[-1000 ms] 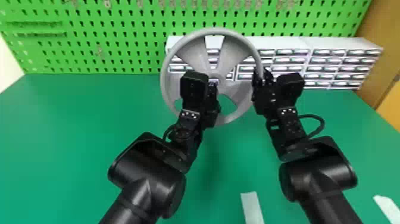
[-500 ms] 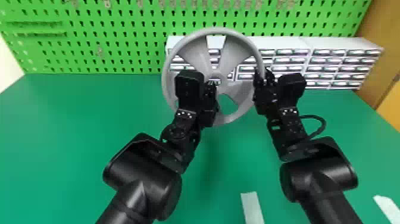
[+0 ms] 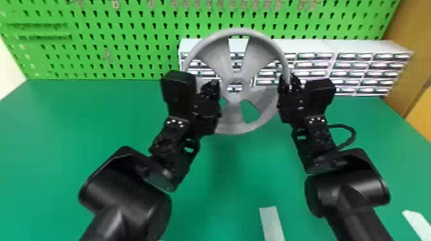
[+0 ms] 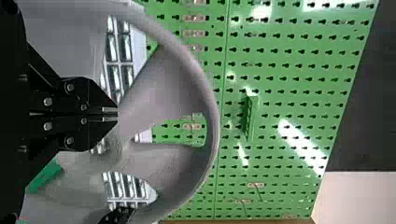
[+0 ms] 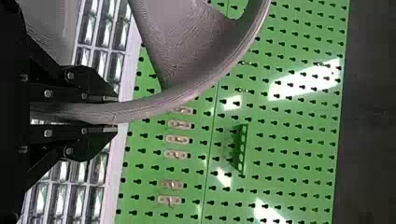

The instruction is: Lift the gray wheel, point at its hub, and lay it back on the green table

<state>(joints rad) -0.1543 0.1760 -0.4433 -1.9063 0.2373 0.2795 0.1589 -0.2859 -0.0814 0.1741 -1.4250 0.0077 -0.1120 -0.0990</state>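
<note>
While the right gripper clasps its rim, the gray wheel stands upright above the green table, its open spokes facing the robot. The right gripper's two black fingers close on the wheel's right side, one on each face of the rim, parted only by the rim's thickness. At left, the left gripper points in toward the wheel from the near side, just left of the hub in the head view. Its fingers are pressed together tip to tip with nothing between them; whether the tips touch the wheel cannot be told. On the table nearer the robot, the green surface is bare beneath the wheel. Behind it, white drawer units line the table's far edge from the center to the right, in front of a green pegboard. A pale strip lies on the near part of the table between the arms, and a second pale strip lies at near right. A brown panel rises at far right.
</note>
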